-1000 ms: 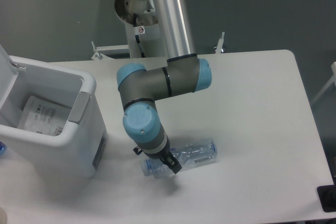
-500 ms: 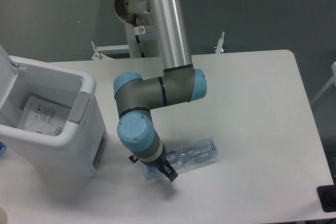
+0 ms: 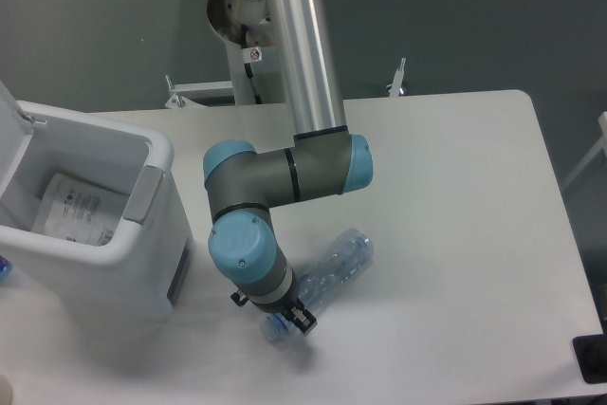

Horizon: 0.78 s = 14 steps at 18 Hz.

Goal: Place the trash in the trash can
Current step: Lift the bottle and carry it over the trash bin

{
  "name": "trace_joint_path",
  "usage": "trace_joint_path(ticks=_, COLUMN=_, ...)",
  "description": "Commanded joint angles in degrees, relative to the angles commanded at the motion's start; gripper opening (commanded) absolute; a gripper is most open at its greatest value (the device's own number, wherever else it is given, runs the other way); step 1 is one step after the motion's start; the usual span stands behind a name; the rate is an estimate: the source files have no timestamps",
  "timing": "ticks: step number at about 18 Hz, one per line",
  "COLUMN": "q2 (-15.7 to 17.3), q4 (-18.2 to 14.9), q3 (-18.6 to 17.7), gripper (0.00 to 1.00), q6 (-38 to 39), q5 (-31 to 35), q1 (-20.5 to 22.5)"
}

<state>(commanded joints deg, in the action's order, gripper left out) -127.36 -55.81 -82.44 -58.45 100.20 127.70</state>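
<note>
The trash can stands open at the left of the table, lid up. One piece of trash, a crumpled white wrapper with black print, lies inside it. The other piece, a clear plastic bottle, lies slanted on the table near the front, cap end low and to the left. My gripper points down at that cap end and is shut on the bottle's neck, the wrist hiding most of the fingers.
The arm's base column rises behind the table at the back. A black object sits at the table's front right corner. The table's right edge runs close to a grey frame.
The gripper moved toward the front edge. The bottle's cap end went with it, so the bottle swung from nearly level to a steep slant.
</note>
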Motion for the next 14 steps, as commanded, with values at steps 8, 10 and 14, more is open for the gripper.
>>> trace_joint_path(ticks=8, q2=1.58, q4=2.28, q3=5.45, gripper=0.48, q6=9.05, q5=-7.38, q1=2.11)
trace_joint_path(ticks=10, q2=2.81, q4=2.81, q3=5.97, gripper=0.48, q6=11.50, q5=-7.73, q1=2.81)
trace_joint_path(ticks=14, q2=6.58, q4=2.81, q3=8.00, gripper=0.48, q6=15.29, q5=-14.22, q1=4.83)
